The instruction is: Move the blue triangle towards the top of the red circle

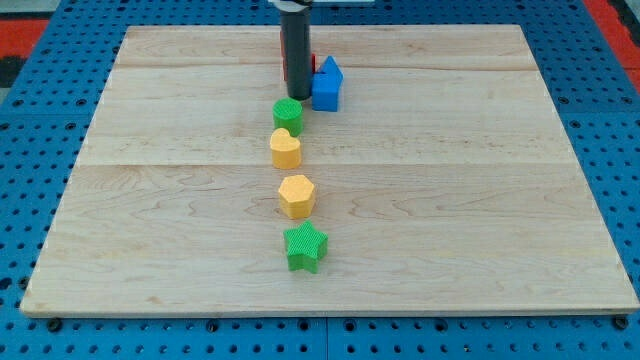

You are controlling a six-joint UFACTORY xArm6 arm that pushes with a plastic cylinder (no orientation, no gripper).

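Presently seven blocks are counted on the board (480,200): two blue, two green, two yellow, plus one red. The red block (312,64) is mostly hidden behind the rod, so its shape cannot be confirmed. The blue triangle (330,70) is partly merged with the blue cube (326,92) just nearer. My tip (298,97), a bare rod with nothing clamped, stands just left of the cube. Nearer lie a green cylinder (288,113), yellow heart (285,148), yellow hexagon (296,195) and green star (306,247).
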